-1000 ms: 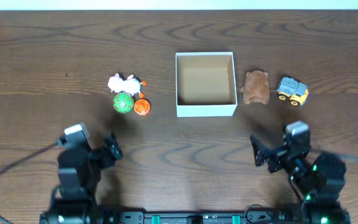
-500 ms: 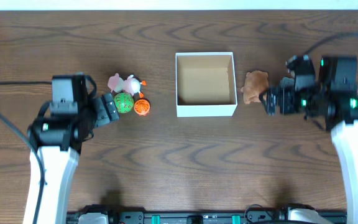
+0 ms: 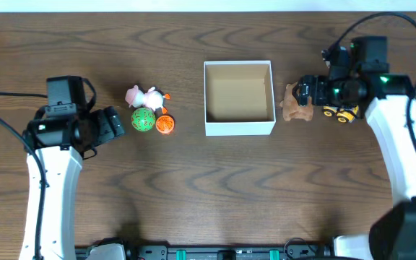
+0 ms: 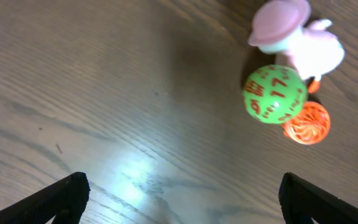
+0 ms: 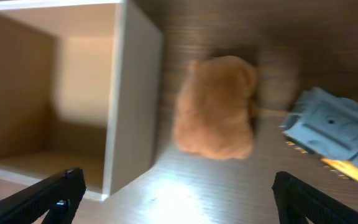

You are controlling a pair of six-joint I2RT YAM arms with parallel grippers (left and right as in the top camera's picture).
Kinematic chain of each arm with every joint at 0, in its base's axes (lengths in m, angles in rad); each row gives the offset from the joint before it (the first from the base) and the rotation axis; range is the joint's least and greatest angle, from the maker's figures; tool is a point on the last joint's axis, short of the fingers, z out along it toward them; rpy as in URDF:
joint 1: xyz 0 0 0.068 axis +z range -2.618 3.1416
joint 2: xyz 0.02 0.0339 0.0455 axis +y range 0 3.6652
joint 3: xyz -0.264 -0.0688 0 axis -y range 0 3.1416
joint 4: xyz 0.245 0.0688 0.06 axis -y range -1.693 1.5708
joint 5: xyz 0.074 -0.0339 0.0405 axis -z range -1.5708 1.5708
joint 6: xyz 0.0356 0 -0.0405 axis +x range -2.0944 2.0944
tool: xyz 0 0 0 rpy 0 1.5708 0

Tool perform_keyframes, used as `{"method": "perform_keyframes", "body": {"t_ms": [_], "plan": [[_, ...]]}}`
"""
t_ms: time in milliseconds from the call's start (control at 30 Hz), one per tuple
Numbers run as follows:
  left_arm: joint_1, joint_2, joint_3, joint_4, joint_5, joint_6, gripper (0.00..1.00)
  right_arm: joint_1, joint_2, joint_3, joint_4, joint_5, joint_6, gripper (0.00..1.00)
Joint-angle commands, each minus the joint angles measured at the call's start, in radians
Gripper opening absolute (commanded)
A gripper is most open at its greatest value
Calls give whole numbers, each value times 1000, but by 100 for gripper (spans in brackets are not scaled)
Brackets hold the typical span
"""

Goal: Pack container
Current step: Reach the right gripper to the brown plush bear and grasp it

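Observation:
The container point(image 3: 239, 128) is a white open box with a tan inside, at the table's middle; it also shows in the right wrist view point(image 5: 132, 93). It holds nothing. A brown furry toy point(image 3: 295, 103) point(image 5: 216, 109) lies just right of it, and a grey and yellow toy truck point(image 3: 341, 111) point(image 5: 337, 134) lies further right. My right gripper point(image 3: 306, 91) point(image 5: 176, 193) is open, hovering over the brown toy. Left of the container lie a pink pig point(image 3: 142, 96) point(image 4: 297, 40), a green ball point(image 3: 143, 119) point(image 4: 275, 94) and an orange ball point(image 3: 165, 125) point(image 4: 306, 122). My left gripper point(image 3: 112, 123) point(image 4: 182, 196) is open, just left of the green ball.
The dark wooden table point(image 3: 215, 195) runs to a pale far edge at the top of the overhead view. Both arms' cables trail off the table's sides. Open table surface lies in front of the container.
Both arms have risen from the near edge and reached forward. The left gripper came beside the green ball; the right gripper moved forward over the brown toy, above the truck.

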Motion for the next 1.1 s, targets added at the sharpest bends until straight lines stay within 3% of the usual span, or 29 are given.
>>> {"method": "perform_keyframes", "body": {"t_ms": [0, 367, 767, 867, 1067], "plan": [[17, 4, 23, -5, 2, 17, 98, 26, 83, 50, -5, 166, 39, 99], [17, 4, 23, -5, 2, 17, 98, 37, 332, 144, 60, 175, 39, 99], [17, 4, 23, -5, 2, 17, 98, 95, 423, 162, 57, 250, 47, 88], [17, 4, 23, -5, 2, 17, 98, 95, 445, 162, 45, 268, 74, 75], [17, 4, 23, -5, 2, 17, 98, 95, 448, 163, 26, 288, 84, 29]]}}
